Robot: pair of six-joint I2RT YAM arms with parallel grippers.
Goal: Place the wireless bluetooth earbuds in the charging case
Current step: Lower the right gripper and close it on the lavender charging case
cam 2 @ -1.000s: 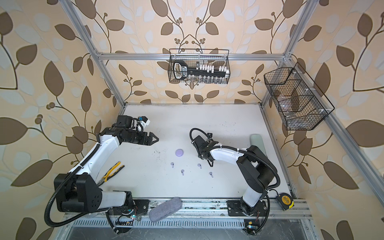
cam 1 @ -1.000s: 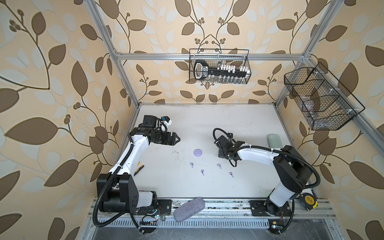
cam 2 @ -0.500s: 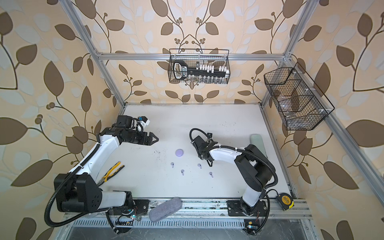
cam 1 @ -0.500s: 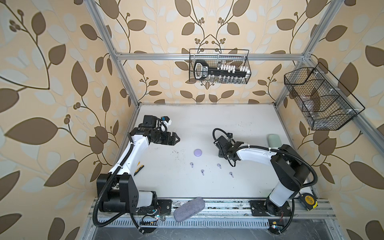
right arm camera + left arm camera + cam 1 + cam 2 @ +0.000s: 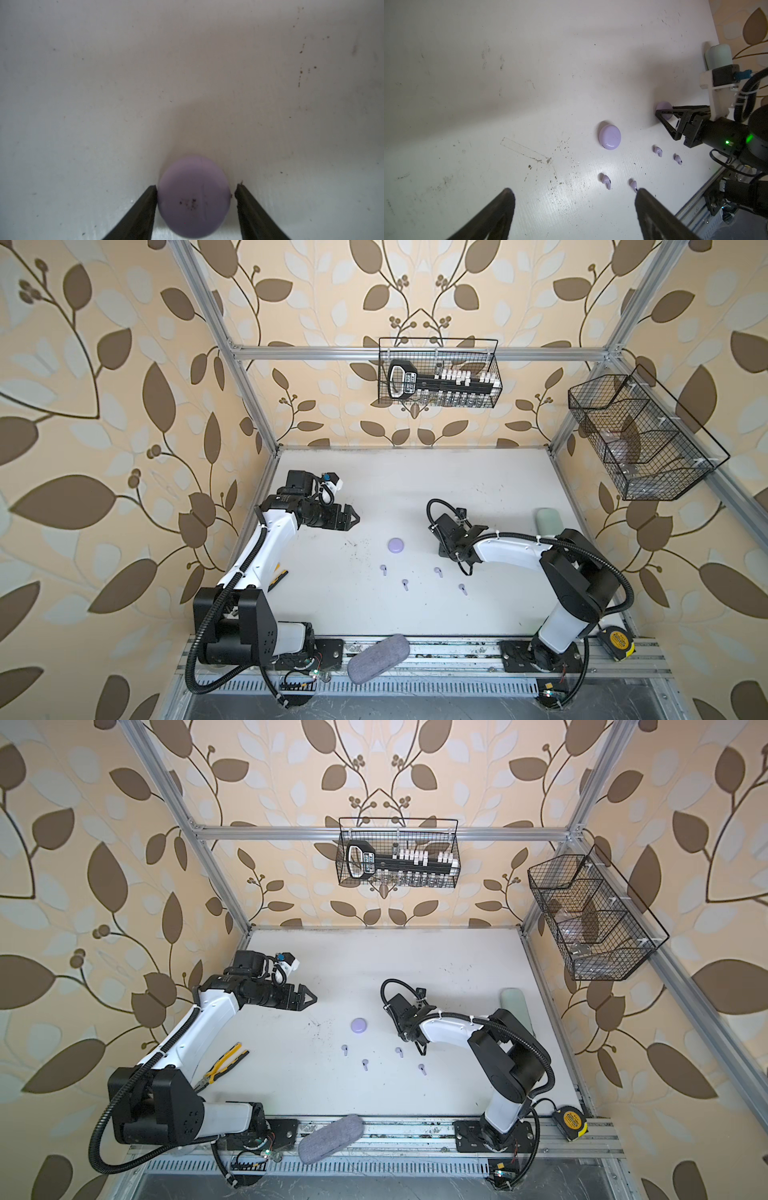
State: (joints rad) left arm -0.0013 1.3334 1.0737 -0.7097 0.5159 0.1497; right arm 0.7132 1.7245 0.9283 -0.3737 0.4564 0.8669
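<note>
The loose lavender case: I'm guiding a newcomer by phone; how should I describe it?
On the white table, look at the middle, behind the four earbuds. The round lavender case lies flat there alone; its twin sits between the fingers of the right gripper, and the earbuds are far smaller.

White table [image 5: 415, 481]: lavender cases [image 5: 395, 545], four earbuds [image 5: 405, 584], pliers [image 5: 224, 1063].
</note>
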